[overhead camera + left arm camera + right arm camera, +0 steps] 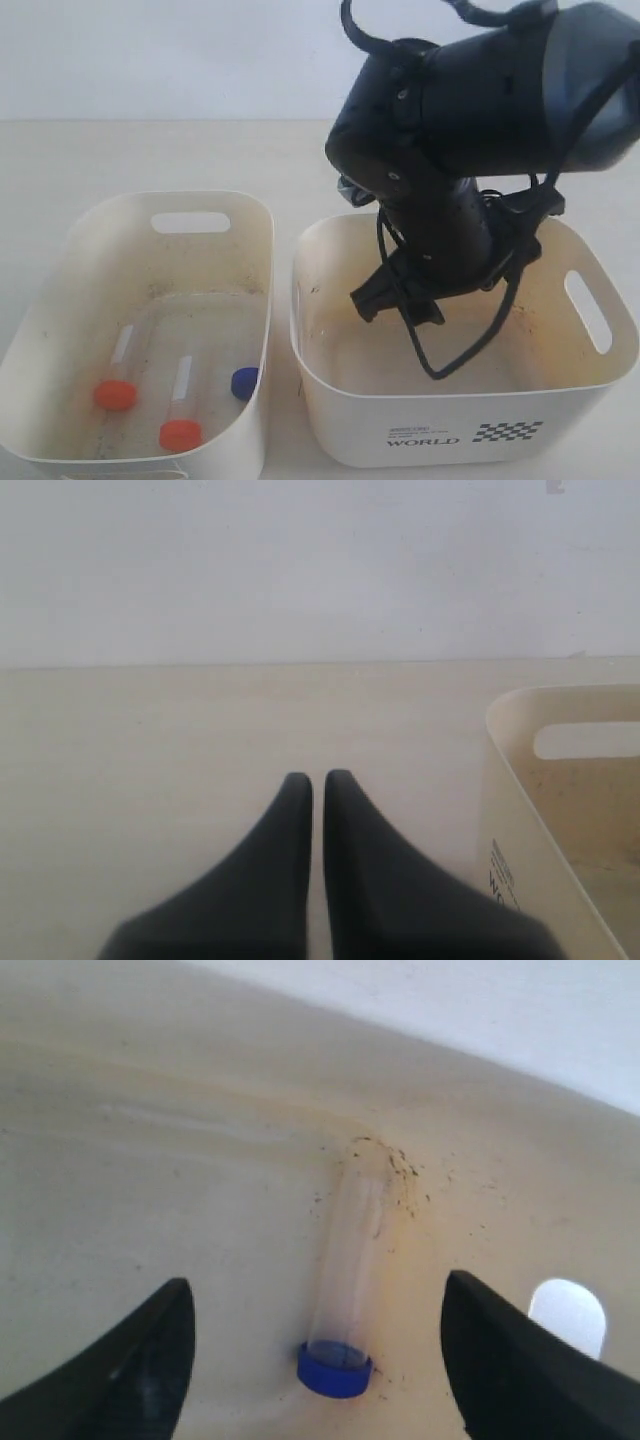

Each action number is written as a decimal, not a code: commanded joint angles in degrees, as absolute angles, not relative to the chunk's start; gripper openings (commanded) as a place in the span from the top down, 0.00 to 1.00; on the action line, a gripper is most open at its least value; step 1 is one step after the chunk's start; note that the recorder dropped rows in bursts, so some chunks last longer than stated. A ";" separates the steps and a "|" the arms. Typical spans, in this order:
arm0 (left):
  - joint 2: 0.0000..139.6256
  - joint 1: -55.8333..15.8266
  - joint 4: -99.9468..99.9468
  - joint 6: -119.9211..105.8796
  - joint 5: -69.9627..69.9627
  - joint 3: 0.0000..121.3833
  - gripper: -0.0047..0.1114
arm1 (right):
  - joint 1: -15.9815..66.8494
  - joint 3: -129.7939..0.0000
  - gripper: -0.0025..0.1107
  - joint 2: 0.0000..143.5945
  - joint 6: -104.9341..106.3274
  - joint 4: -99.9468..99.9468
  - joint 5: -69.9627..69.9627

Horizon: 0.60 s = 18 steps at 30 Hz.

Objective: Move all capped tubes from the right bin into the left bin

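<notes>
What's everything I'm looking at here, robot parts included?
left bin: 1, plain cream, on the table
right bin: 1, cream, printed "WORLD", beside the left bin
orange-capped tubes: 2, clear, lying in the left bin
blue-capped tubes: 2, one in each bin
table: 1, beige, under both bins
wall: 1, white, behind
left gripper: 1, black, shut, over the table beside the left bin
right gripper: 1, black, open, inside the right bin, straddling its tube

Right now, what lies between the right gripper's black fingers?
A clear plastic tube with a blue cap, lying untouched on the cream plastic bin's floor; the right wrist view shows it.
</notes>
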<state>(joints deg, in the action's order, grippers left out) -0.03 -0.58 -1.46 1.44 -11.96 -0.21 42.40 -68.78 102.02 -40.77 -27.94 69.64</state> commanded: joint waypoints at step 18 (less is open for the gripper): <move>0.00 -0.56 -1.10 1.98 -11.60 0.00 0.92 | 42.35 -60.44 0.39 101.97 -53.66 -35.18 69.62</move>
<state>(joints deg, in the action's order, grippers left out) -0.03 -0.58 -1.46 1.44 -11.96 -0.21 42.40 -60.61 102.02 -51.95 -33.97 69.57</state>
